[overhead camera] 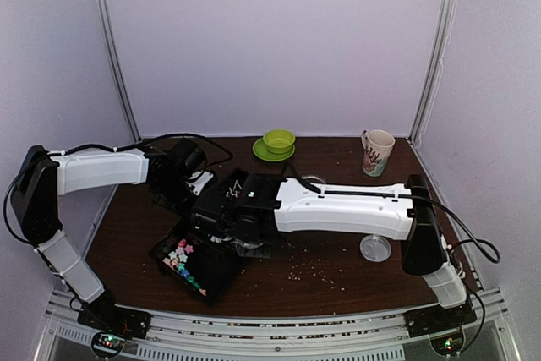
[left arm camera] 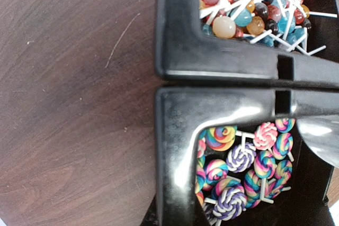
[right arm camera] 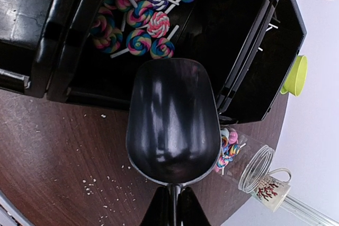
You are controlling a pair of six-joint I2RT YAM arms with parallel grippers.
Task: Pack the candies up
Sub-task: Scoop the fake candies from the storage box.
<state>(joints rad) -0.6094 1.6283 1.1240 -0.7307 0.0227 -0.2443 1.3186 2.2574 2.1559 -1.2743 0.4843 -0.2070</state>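
Scoop [right arm camera: 170, 115] held empty over tray [right arm camera: 37, 25] of candies [right arm camera: 142, 17].
The right hand [right arm camera: 172, 205] is clamped on the black scoop's handle at the bottom of its wrist view. The scoop's front edge is over the black tray, where swirled candies on sticks lie at upper centre. In the left wrist view, round candies fill the upper-right compartment and swirled ones the lower right. The left hand [overhead camera: 199, 182] is closed narrow; what it grips I cannot tell. Pale crumbs [overhead camera: 317, 270] dot the brown surface [overhead camera: 127, 226].
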